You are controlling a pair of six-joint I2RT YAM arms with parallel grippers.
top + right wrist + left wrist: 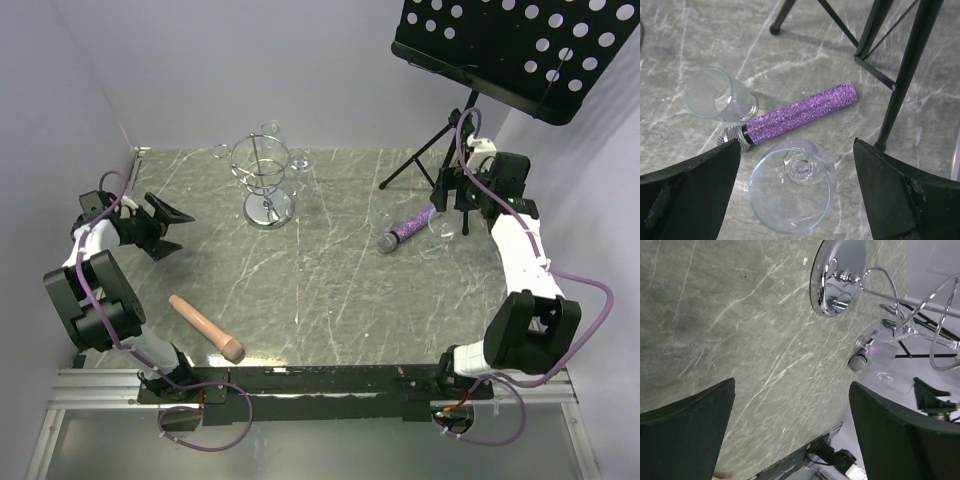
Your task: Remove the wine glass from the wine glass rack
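The silver wire wine glass rack [265, 180] stands at the back middle of the table on its round shiny base [837, 275]. Clear wine glasses [300, 160] still hang from its top ring. Another wine glass [792, 185] stands upright on the table at the right, seen from above. My right gripper [797, 195] is open right over it, with one finger on each side and neither touching it. This gripper also shows in the top view [452, 205]. My left gripper [172, 230] is open and empty at the left, pointing toward the rack. It also shows in the left wrist view [792, 435].
A purple glitter microphone [800, 112] lies beside the standing glass, with a clear tumbler [720, 95] next to its head. The black music stand [520, 50] rises at the back right, and its tripod legs [905, 75] are close to my right gripper. A tan cylinder [205, 328] lies at the front left.
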